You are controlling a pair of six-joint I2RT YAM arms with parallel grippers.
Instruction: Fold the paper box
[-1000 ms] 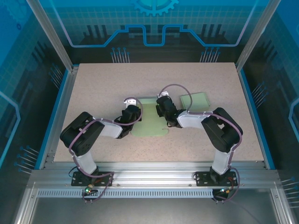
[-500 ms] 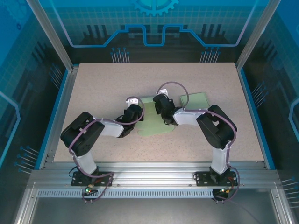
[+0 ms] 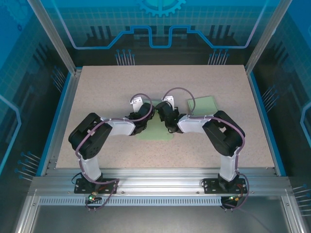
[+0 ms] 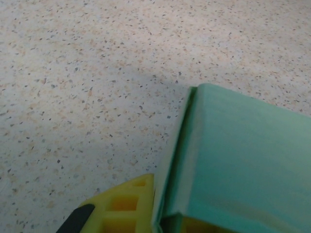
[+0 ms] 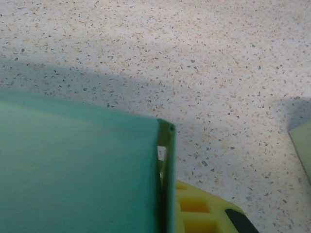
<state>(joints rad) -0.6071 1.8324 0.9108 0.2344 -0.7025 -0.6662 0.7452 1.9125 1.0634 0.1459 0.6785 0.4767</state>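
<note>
The paper box (image 3: 154, 130) is a pale green sheet at the table's middle, partly folded, with both grippers over its far part. My left gripper (image 3: 144, 116) is shut on the box's left wall. In the left wrist view that wall (image 4: 177, 160) stands upright between the yellow fingers (image 4: 124, 206), and a green panel (image 4: 248, 165) leans to the right. My right gripper (image 3: 165, 116) is shut on the right wall. There the folded edge (image 5: 165, 174) rises beside one yellow finger (image 5: 199, 211); the other finger is hidden behind the green panel (image 5: 77, 170).
A second flat green piece (image 3: 202, 104) lies on the speckled table (image 3: 112, 87) just beyond the right arm; its corner (image 5: 303, 145) shows in the right wrist view. Metal frame rails border the table at the left, right and front.
Both grippers have moved inward toward each other over the box's far part. The right gripper has shut on the box's right wall. Less of the flat sheet shows.
</note>
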